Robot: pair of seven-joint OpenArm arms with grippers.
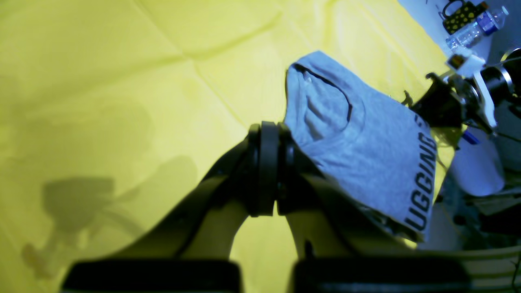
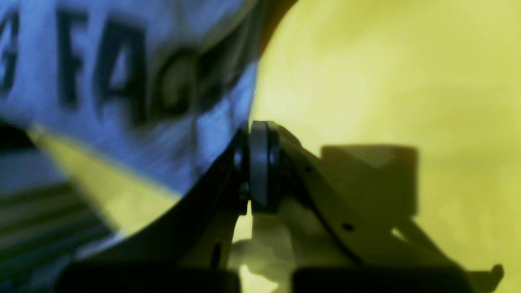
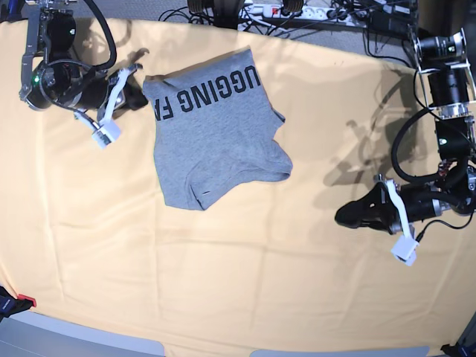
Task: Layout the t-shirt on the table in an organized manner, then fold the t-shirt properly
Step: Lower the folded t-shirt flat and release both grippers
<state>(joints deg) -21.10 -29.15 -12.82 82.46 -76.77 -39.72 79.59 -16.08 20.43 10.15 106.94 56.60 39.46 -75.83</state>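
Note:
The grey t-shirt [image 3: 216, 134] lies partly folded on the yellow table [image 3: 245, 282], left of the middle, with its black lettering [image 3: 212, 89] facing up near the far edge. My right gripper [image 3: 143, 94] is shut at the shirt's far left corner. In the right wrist view its closed fingertips [image 2: 260, 132] sit right beside the shirt's edge [image 2: 122, 81], and no fabric shows between the pads. My left gripper [image 3: 342, 216] hangs shut and empty above the cloth, well to the right of the shirt. In the left wrist view its tips [image 1: 266, 134] point toward the collar [image 1: 325, 106].
A power strip and cables [image 3: 290, 11] run along the table's far edge. A water bottle [image 1: 476, 28] and a dotted black mug [image 1: 460, 16] stand beyond the table. A red object [image 3: 18, 303] sits off the near left corner.

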